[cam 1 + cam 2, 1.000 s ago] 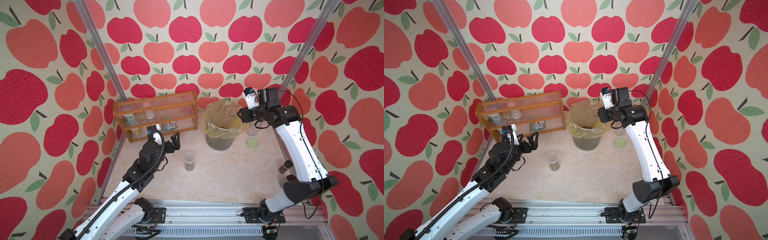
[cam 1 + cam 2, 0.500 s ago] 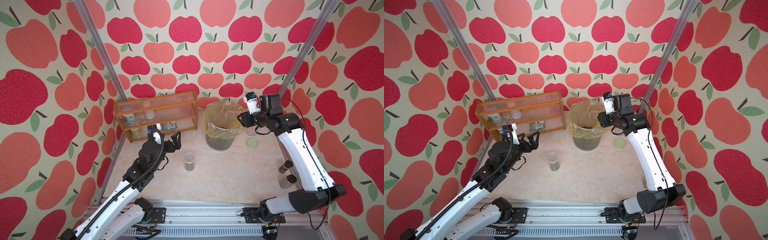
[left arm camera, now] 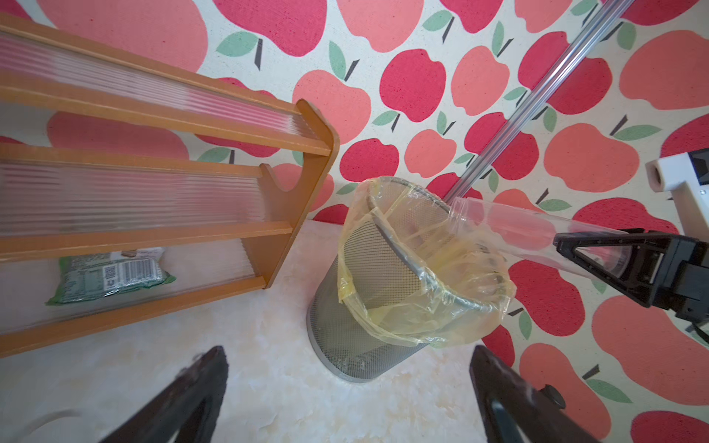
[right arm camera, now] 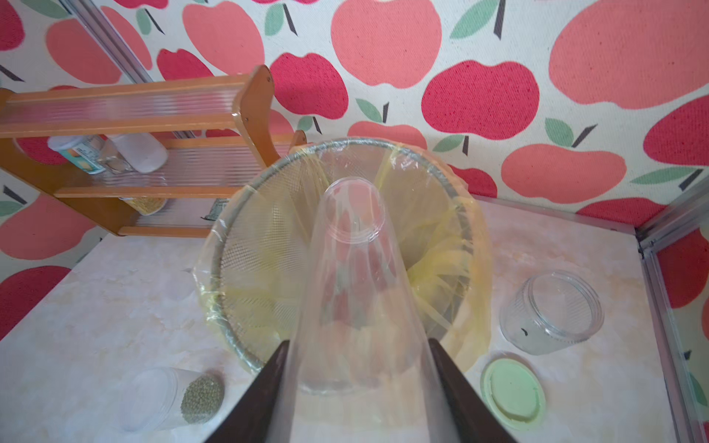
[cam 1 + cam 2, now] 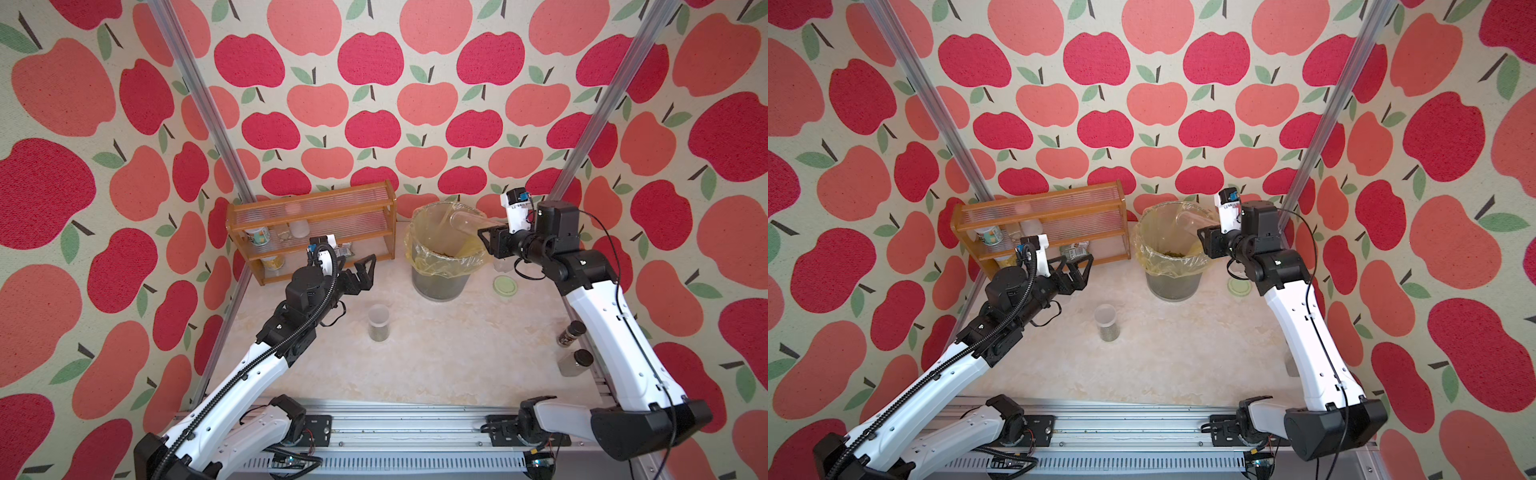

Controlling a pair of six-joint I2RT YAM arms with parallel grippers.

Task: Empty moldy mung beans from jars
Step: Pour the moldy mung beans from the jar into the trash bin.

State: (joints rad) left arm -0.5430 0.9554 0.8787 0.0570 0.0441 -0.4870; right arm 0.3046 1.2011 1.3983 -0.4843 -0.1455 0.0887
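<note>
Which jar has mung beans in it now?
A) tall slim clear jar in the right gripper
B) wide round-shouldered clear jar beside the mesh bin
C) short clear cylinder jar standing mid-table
C: dull olive-green mung beans sit in the bottom of the short clear cylinder jar; the tall slim clear jar in the right gripper and the wide round-shouldered clear jar look empty.

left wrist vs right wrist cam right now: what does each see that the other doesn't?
Left wrist only: the open left gripper and the green packet with its barcode.
Right wrist only: the wide jar, open and empty-looking, the lid lying beside it, the short jar holding mung beans, and cans on the rack.
Both: the lined bin, the tall jar tipped over it, and the right gripper shut on that jar.
</note>
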